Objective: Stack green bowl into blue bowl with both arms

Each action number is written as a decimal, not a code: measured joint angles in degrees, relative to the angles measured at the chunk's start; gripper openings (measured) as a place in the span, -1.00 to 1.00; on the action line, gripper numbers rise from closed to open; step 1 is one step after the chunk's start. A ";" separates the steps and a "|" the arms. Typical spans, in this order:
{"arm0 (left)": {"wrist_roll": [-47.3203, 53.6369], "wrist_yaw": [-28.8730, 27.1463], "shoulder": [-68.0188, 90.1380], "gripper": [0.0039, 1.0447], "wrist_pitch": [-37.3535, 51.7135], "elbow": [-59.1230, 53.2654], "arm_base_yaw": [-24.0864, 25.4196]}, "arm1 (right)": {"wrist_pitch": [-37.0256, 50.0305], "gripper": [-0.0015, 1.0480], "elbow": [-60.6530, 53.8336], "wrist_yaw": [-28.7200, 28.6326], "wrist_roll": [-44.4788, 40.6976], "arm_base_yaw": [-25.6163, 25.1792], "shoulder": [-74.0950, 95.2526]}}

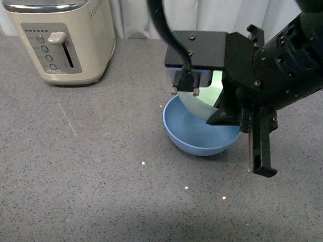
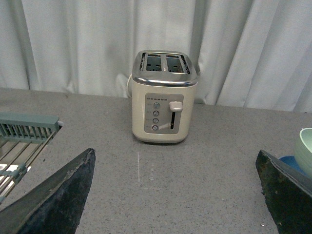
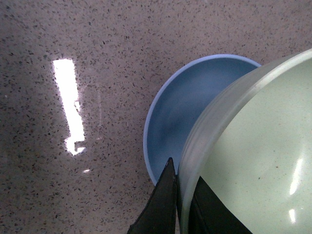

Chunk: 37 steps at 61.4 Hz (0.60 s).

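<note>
Toaster [image 1: 67, 39] back left, green bowl [image 3: 253, 146] tilted over blue bowl [image 1: 194, 133]

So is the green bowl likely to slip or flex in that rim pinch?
Probably stiff: the green bowl looks undistorted in the right end effector. Its smooth wall could slip, since it hangs tilted over the blue bowl. Likely light, held by one rim edge.

Blue bowl [image 1: 197, 134] upright on surface, right of centre. Green bowl [image 1: 199, 104] tilted over it, rim pinched by right hand [image 3: 181, 209].
</note>
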 joint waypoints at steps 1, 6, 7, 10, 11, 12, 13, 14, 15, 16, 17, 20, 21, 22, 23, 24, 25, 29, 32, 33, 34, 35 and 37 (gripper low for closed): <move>0.00 0.00 0.00 0.88 0.00 0.00 0.00 | 0.13 -0.96 0.00 0.26 0.02 0.20 0.37; 0.00 0.00 0.00 0.88 0.00 0.00 0.00 | 0.07 -0.96 0.00 -0.44 0.50 0.44 1.49; 0.00 -0.02 0.00 0.88 0.00 0.00 0.00 | 0.02 -0.96 0.00 -0.52 0.55 0.48 1.62; 0.00 -0.02 0.00 0.88 0.00 0.00 0.00 | 0.00 -0.96 0.00 -0.37 0.57 0.59 2.08; 0.00 -0.02 0.00 0.88 0.00 0.00 0.00 | 0.00 -0.96 0.00 -0.28 0.57 0.61 2.16; 0.00 -0.02 0.00 0.88 0.00 0.00 0.00 | 0.00 -0.96 0.00 -0.02 0.57 0.66 2.36; 0.00 0.00 0.00 0.88 0.00 0.00 0.00 | 0.00 -0.96 0.00 0.02 0.57 0.68 2.43; 0.00 0.00 0.00 0.88 0.00 0.00 0.00 | 0.00 -0.96 0.00 0.04 0.55 0.72 2.54; 0.00 0.00 0.00 0.88 0.00 0.00 0.00 | 0.00 -0.96 0.00 0.04 0.55 0.74 2.64; 0.00 0.00 0.00 0.88 0.00 0.00 0.00 | 0.00 -0.96 0.00 0.09 0.55 0.76 2.73; 0.00 0.00 0.00 0.88 0.00 0.00 0.00 | 0.00 -0.96 0.00 0.24 0.46 0.79 2.86; 0.00 0.00 0.00 0.88 0.00 0.00 0.00 | 0.11 -0.96 0.02 0.70 0.35 0.85 3.17; 0.00 0.00 0.00 0.88 0.00 0.00 0.00 | 0.17 -0.96 0.02 0.85 0.31 0.87 3.23; 0.00 0.00 0.00 0.88 0.00 0.00 0.00 | 0.20 -0.96 0.04 1.05 0.31 0.92 3.37; 0.00 0.00 0.00 0.88 0.00 0.00 0.00 | 0.20 -0.96 0.04 1.07 0.28 0.92 3.45; 0.00 0.00 0.00 0.88 0.00 0.00 0.00 | 0.20 -0.96 0.04 1.09 0.22 0.94 3.50; 0.00 0.00 0.00 0.88 0.00 0.00 0.00 | 0.20 -0.96 0.04 1.09 0.20 0.94 3.65; 0.00 -0.02 0.00 0.88 0.00 0.00 0.00 | 0.66 -0.96 0.04 1.49 -0.04 1.05 4.02; 0.00 -0.02 0.00 0.88 0.00 0.00 0.00 | 1.70 -0.83 0.02 2.40 -0.04 1.20 4.31; 0.00 0.00 0.00 0.88 0.00 0.00 0.00 | 1.92 -0.77 0.02 2.64 0.07 1.27 4.35; 0.00 0.00 0.00 0.88 0.00 0.00 0.00 | 2.14 -0.70 0.02 2.62 0.24 1.33 4.35; 0.00 0.00 0.00 0.88 0.00 0.00 0.00 | 2.32 -0.63 0.02 2.51 0.42 1.38 4.33; 0.00 0.00 0.00 0.88 0.00 0.00 0.00 | 2.84 -0.50 0.02 2.08 1.55 1.40 4.28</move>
